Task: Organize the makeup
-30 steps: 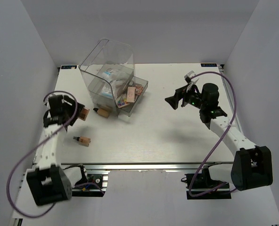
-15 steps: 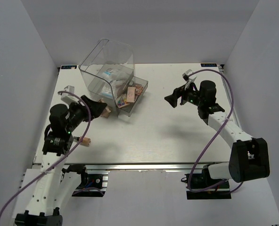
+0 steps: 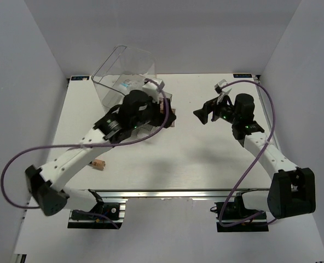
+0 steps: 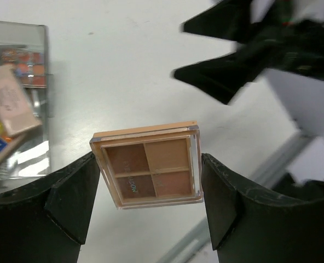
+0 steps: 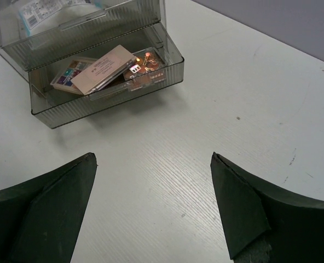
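My left gripper (image 3: pixel 169 116) is shut on a brown four-pan eyeshadow palette (image 4: pixel 148 164) and holds it above the table, just right of the clear box's open drawer (image 5: pixel 151 76). The drawer holds a pink palette (image 5: pixel 104 68) and other small palettes. A white-and-blue packet (image 5: pixel 41 8) lies in the compartment above. A tan foundation bottle (image 3: pixel 99 163) lies on the table at front left. My right gripper (image 3: pixel 203 115) is open and empty, facing the drawer from the right; it also shows in its own wrist view (image 5: pixel 154 159).
The large clear plastic box (image 3: pixel 123 71) stands at the back left of centre. My left arm stretches across the table in front of it and hides part of the drawer. The right gripper's dark fingers (image 4: pixel 233 66) are close beyond the held palette.
My left arm has swung from the table's left side to the centre, beside the open drawer, carrying the brown palette. The right arm has barely moved.
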You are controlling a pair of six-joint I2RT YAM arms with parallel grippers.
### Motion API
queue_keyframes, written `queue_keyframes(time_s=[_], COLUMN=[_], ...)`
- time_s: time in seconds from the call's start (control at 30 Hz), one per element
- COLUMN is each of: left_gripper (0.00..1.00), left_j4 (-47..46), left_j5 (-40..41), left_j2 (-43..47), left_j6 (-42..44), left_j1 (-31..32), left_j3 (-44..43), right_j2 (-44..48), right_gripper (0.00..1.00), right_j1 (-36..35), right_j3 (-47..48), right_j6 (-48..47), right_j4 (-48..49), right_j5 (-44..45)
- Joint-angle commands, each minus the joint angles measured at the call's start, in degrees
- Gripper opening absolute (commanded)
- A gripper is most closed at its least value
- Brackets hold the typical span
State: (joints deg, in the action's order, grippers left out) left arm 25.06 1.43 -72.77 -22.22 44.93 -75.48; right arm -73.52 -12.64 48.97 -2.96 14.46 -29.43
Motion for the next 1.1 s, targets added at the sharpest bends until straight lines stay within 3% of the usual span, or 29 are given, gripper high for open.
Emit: queue_keyframes(time_s=[0.0, 0.27, 0.37, 0.6, 0.7, 0.93, 0.97, 1.03, 1.07], left_gripper=[0.00, 0.00, 0.05, 0.13, 0.27, 0.71, 0.85, 0.89, 0.98], left_j4=[6.4, 16.4, 16.3, 14.8, 14.1, 13.7, 13.7, 13.8, 13.9], left_j5=[12.1, 24.6, 26.4, 26.5, 25.5, 25.5, 25.6, 25.7, 25.8], left_j2=[-7.9, -34.5, -40.4, -44.8, -45.2, -43.5, -43.2, -42.9, -42.8], left_j6=[7.9, 19.5, 22.0, 20.4, 20.1, 19.5, 19.6, 19.6, 19.6], left_j1=[0.0, -3.8, -4.8, -8.8, -9.1, -9.0, -9.1, -9.1, -9.1], left_j3=[-6.1, -32.7, -36.7, -37.1, -36.1, -31.9, -32.0, -32.4, -32.7], right_j2=[2.1, 2.1, 2.4, 3.5, 3.2, 2.1, 1.8, 1.4, 1.4], right_gripper=[0.89, 0.89, 0.89, 0.89, 0.89, 0.89, 0.89, 0.89, 0.89], right_j1=[0.9, 1.1, 1.5, 2.0, 2.0, 2.1, 2.1, 2.1, 2.1], right_j3=[-0.4, -0.8, -1.5, -3.5, -3.7, -3.4, -3.2, -3.2, -3.1], right_j6=[-1.8, -1.9, -1.7, -1.3, -1.1, -1.2, -1.1, -1.2, -1.2], right_j4=[-0.5, -0.7, -0.6, -0.2, -0.2, 0.0, 0.0, 0.0, 0.0], right_j5=[2.6, 3.7, 3.8, 3.6, 3.1, 1.9, 1.6, 1.1, 0.8])
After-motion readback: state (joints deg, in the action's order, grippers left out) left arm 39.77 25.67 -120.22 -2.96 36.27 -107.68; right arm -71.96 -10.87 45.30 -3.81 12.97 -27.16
